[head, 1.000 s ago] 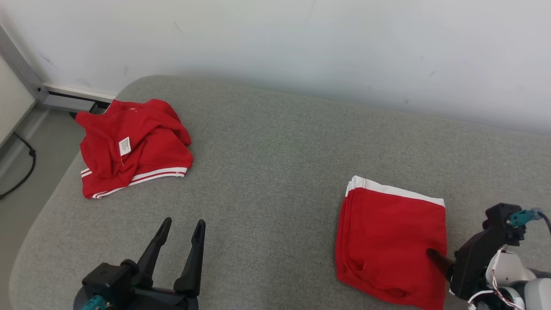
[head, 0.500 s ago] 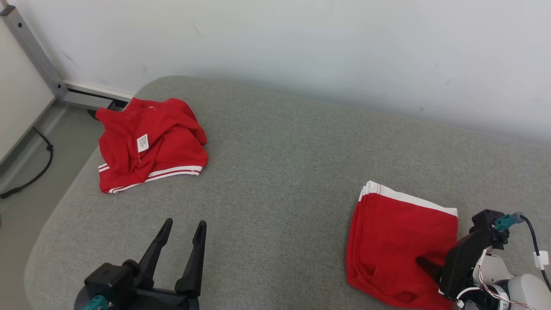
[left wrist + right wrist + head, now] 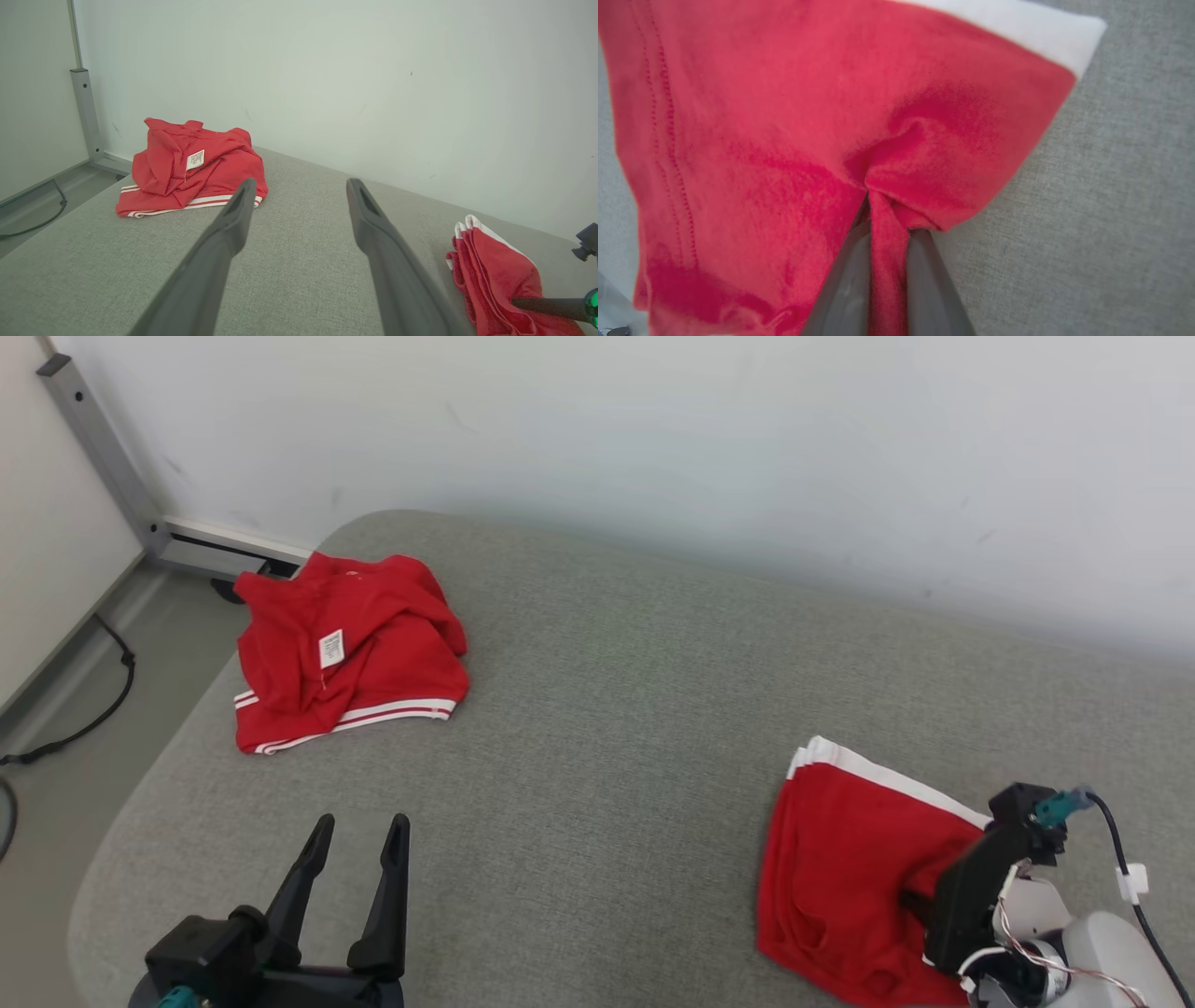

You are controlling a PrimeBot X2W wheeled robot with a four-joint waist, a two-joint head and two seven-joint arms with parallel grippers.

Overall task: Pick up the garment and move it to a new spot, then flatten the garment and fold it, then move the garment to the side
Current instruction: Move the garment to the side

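- My right claw (image 3: 913,902) is clamped on the folded garment (image 3: 859,859), biting in at the right-hand edge near me.
- In the right wrist view, the right claw (image 3: 889,233) has a pinched pleat of red cloth running down between both fingers (image 3: 845,289), so the grip is firm.
- The folded garment (image 3: 784,116) is red with a white band (image 3: 887,775) along its far edge. It sits on the right side of the grey surface (image 3: 607,737), close to my right arm.
- Cloth bunches and puckers toward the pinch. The rest of the stack lies on the surface (image 3: 1111,186), and I can't tell whether the gripped edge is lifted clear.
- The left wrist view shows the layered edges of the folded garment (image 3: 495,275) fanned at its far left corner.
- My left claw (image 3: 361,826) has its fingers spread wide with nothing between them. It is raised at the near left, well apart from both pieces of cloth.
- Through the left claw (image 3: 300,186) I see bare surface (image 3: 299,280).
- A crumpled garment (image 3: 345,653), also red with white stripes and a white tag (image 3: 330,648) facing up, is heaped at the far left corner of the surface.
- The crumpled garment (image 3: 196,163) is well apart from the folded one.
- A pale wall (image 3: 653,429) is behind. A metal post (image 3: 98,448) and a dark cable (image 3: 124,677) are on the floor to the left.
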